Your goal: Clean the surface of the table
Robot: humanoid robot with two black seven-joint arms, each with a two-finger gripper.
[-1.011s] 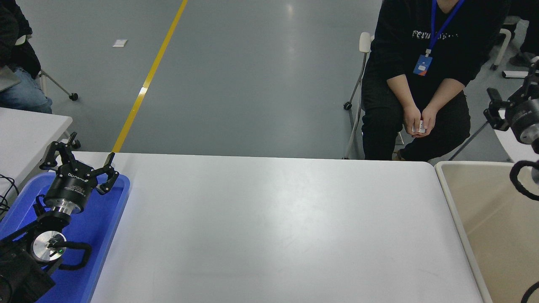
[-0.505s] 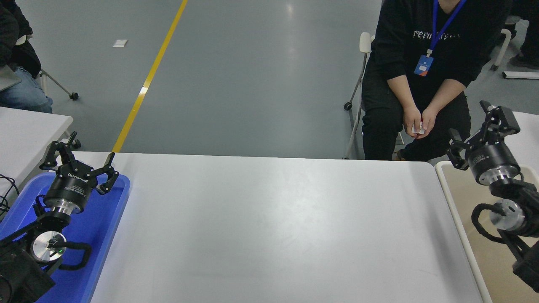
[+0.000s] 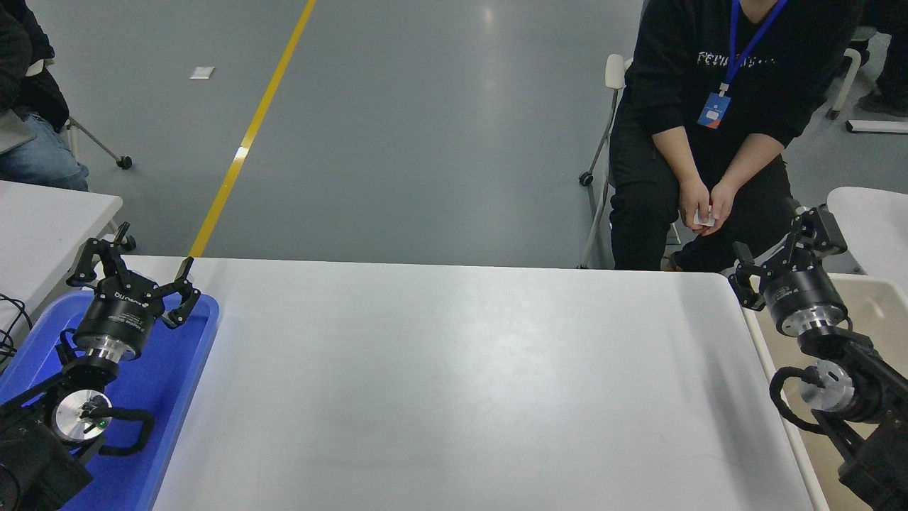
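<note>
The white counter [image 3: 454,383] spreads between the two grippers and shows nothing on it, so clearing looks done. The left gripper [image 3: 131,273] hangs with fingers spread over a blue tray [image 3: 177,397]; the right gripper [image 3: 784,255], fingers spread and holding nothing, hovers above a beige bin [image 3: 876,305].
</note>
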